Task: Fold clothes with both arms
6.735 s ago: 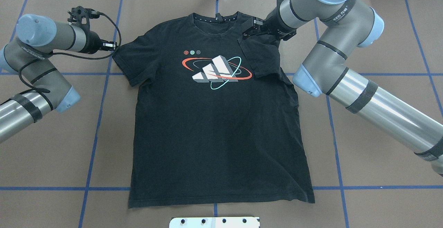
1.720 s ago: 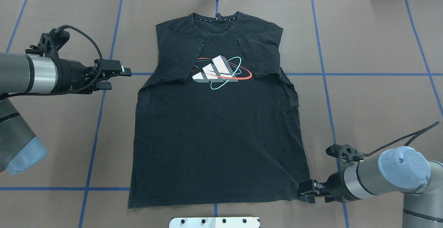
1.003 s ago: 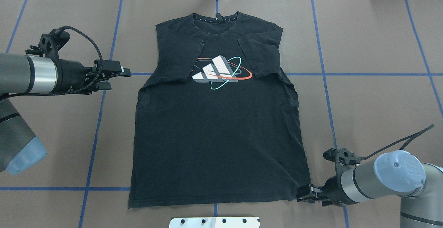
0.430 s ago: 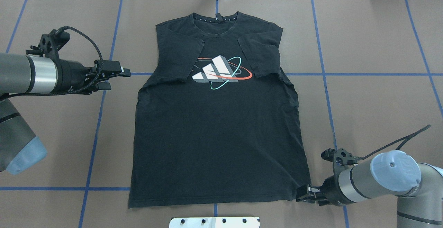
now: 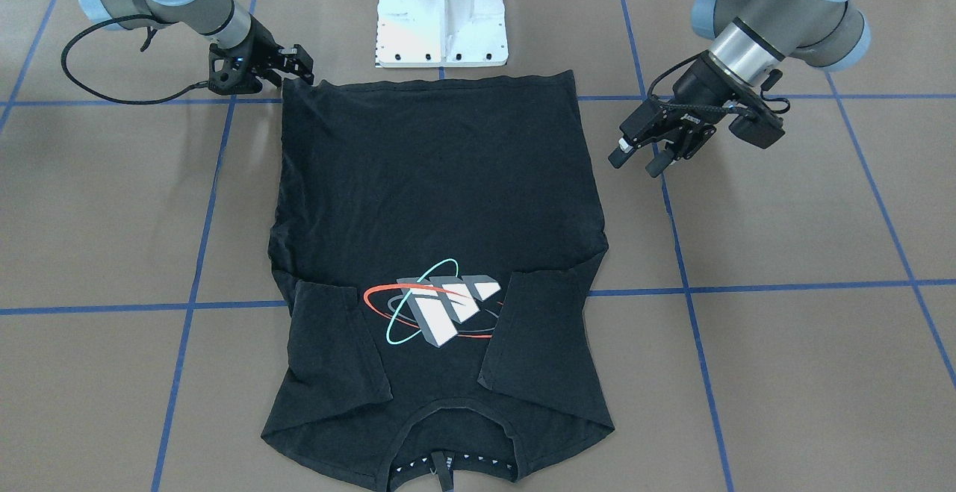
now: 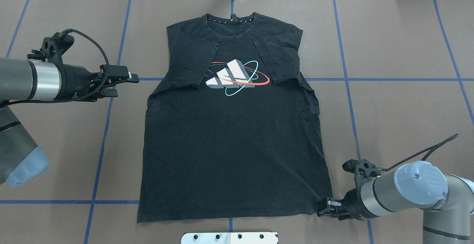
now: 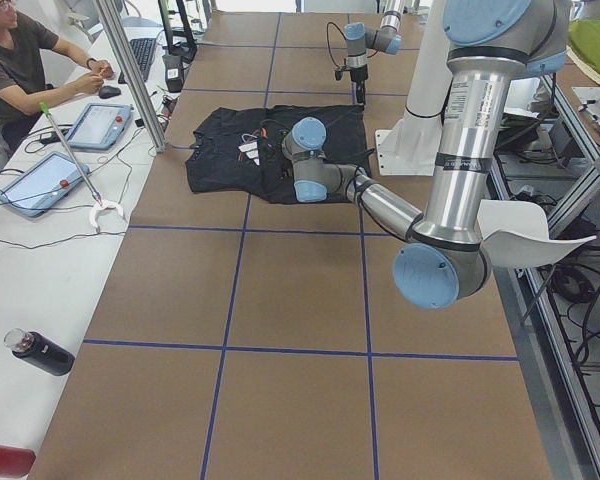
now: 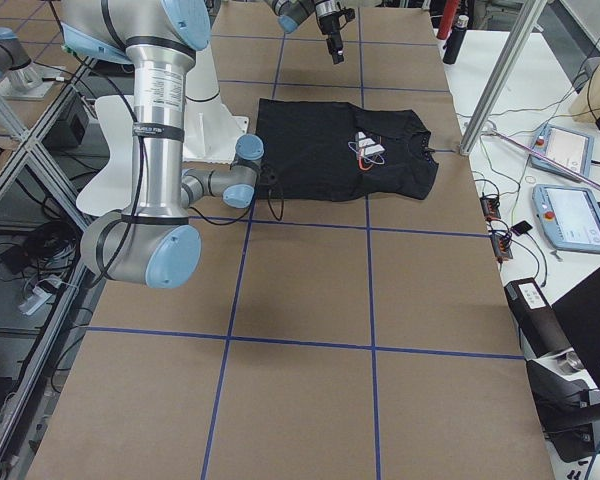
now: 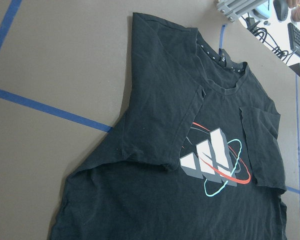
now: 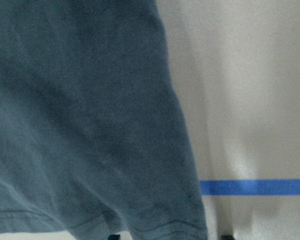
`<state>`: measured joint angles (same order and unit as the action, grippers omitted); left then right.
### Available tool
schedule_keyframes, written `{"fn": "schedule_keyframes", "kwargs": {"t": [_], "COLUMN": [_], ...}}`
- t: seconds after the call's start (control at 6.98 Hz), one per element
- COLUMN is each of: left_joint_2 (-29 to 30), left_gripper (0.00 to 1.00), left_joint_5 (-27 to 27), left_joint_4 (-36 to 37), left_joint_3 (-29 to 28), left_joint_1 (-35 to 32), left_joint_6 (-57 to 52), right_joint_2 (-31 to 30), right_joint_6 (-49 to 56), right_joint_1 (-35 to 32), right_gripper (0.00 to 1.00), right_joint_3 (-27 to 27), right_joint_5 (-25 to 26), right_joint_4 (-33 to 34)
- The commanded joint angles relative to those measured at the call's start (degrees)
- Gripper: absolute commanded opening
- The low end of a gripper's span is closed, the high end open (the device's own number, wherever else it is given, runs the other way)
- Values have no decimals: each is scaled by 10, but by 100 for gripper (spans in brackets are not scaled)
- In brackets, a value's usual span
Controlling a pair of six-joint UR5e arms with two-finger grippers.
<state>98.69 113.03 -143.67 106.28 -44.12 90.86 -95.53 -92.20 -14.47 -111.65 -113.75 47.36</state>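
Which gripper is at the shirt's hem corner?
The right gripper, at the shirt's hem corner on the robot's right. The left gripper hangs open off the shirt's other side, up near the chest, apart from the cloth.

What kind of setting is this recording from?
Probably a robotics lab: a table gridded with blue tape, touchscreen tablets on a side bench beside a seated person, and aluminium framing.
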Motion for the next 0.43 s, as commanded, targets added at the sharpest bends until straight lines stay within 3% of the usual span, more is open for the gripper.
{"fn": "schedule_keyframes", "kwargs": {"t": [0.0,0.29], "left_joint_2": [-3,-3], "left_gripper": [100,100], "left_joint_5": [0,0], "left_joint_4": [0,0], "left_joint_3": [0,0], "left_joint_1": [0,0], "left_joint_6": [-1,-1], "right_joint_2": [1,0], "right_joint_6": [0,0], "right_joint_1": [-1,-2], "right_gripper": [59,38], "right_joint_3": [0,-1], "right_joint_5": [-2,-9], "right_joint_4": [0,-1]}}
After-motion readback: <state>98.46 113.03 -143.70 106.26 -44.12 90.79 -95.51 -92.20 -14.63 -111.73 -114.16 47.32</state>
